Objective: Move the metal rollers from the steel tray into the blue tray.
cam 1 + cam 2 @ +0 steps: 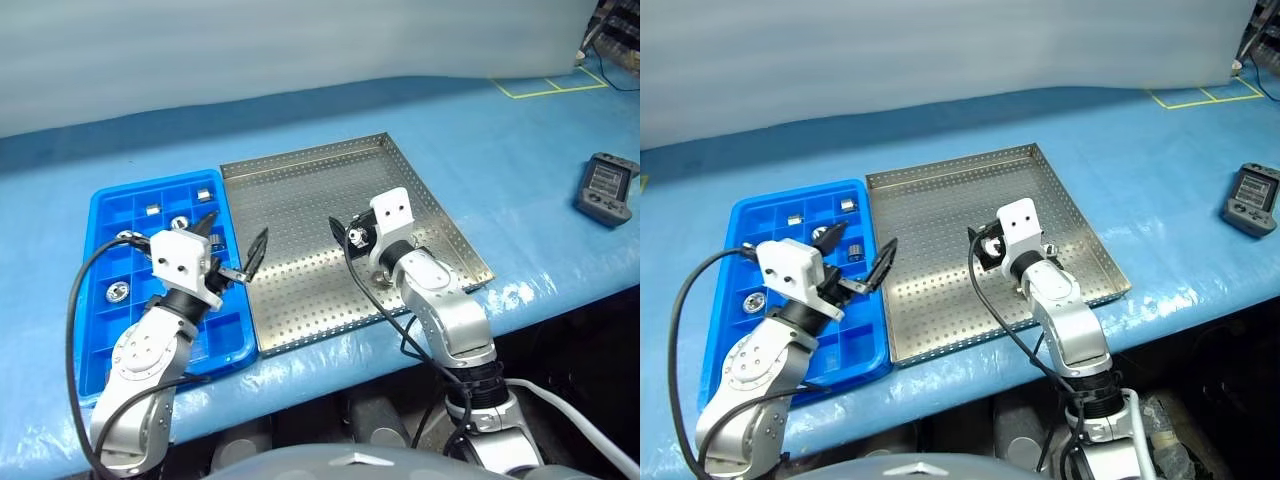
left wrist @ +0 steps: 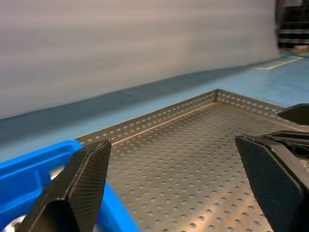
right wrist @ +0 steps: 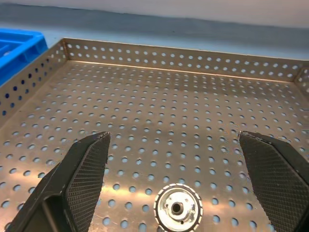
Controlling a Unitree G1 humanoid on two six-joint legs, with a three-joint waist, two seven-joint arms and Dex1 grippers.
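The steel tray (image 1: 300, 190) lies in the middle of the blue table, with the blue tray (image 1: 100, 215) against its left side. Several metal rollers (image 1: 180, 222) sit in the blue tray's compartments. One more metal roller (image 3: 177, 208) lies flat on the steel tray's perforated floor, low between the fingers of my right gripper (image 3: 175, 140). That gripper is open and hovers over the steel tray's near-right part (image 1: 345, 232). My left gripper (image 1: 235, 232) is open and empty, above the blue tray's right rim, pointing toward the steel tray (image 2: 193, 174).
A dark handheld device (image 1: 607, 188) lies on the table at the far right. Yellow tape lines (image 1: 550, 88) mark the back right corner. The table's front edge runs just below both trays. Black cables hang from both wrists.
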